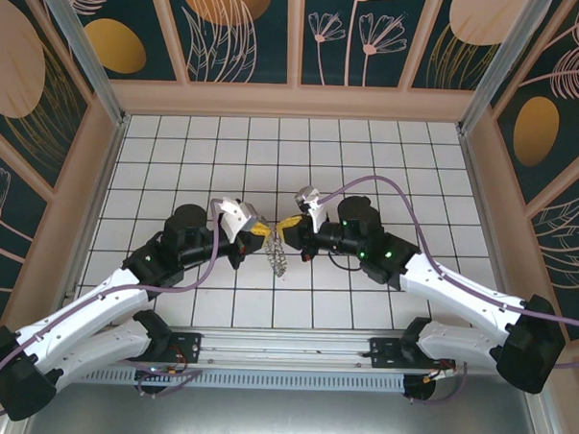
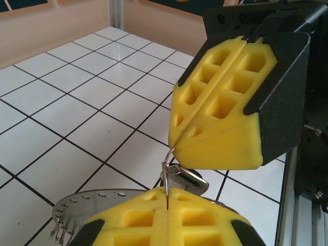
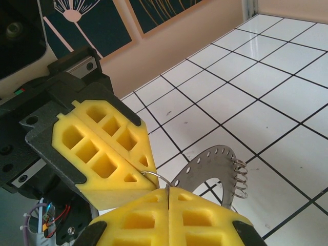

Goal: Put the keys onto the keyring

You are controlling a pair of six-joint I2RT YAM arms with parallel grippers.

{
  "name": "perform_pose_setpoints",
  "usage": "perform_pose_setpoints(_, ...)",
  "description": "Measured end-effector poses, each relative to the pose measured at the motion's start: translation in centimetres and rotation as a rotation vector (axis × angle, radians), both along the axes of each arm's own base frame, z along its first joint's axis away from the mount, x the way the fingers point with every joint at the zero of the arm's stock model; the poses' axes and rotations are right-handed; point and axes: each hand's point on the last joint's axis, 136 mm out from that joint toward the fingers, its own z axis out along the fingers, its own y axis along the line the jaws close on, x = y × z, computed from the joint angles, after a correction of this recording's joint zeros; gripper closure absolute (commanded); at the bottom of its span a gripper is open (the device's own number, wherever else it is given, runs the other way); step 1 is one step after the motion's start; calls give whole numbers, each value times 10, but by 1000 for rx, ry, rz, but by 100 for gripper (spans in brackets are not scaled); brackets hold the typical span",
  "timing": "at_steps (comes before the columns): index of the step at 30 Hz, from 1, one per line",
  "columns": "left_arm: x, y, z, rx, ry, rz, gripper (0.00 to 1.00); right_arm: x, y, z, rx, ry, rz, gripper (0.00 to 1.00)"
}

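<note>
Keyring [image 2: 168,163]: thin wire loop pinched between both claws, raised above the tiled surface [image 1: 388,164]. One side is clamped in the left claw [image 2: 167,197] and the other side in the right claw [image 2: 174,137], tips almost meeting. One key [image 2: 187,180] hangs on it just behind the left claw. A perforated metal plate [image 3: 205,166] sits below both claws.

The light is bright and even, seemingly from above, and the white tiled table [image 1: 369,153] carries only faint, soft shadows. In the left wrist view a pale glare lies on the far tiles. In both wrist views the near yellow pads [image 2: 133,220] look a little soft, the thin keyring [image 2: 168,169] is sharp, and the far wall [image 3: 174,43] is gently blurred. In the top view the walls lean outward toward the corners.
</note>
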Motion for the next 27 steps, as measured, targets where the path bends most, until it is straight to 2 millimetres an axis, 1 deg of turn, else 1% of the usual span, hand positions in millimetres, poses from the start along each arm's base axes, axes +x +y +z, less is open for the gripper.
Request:
perform_pose_setpoints(12, 1, 0, 0, 1, 0, 4, 100, 2, 1, -5, -11, 11, -2, 100)
perform_pose_setpoints(27, 1, 1, 0, 1, -3, 8, 100, 5, 2, -7, -10, 39, -1, 100)
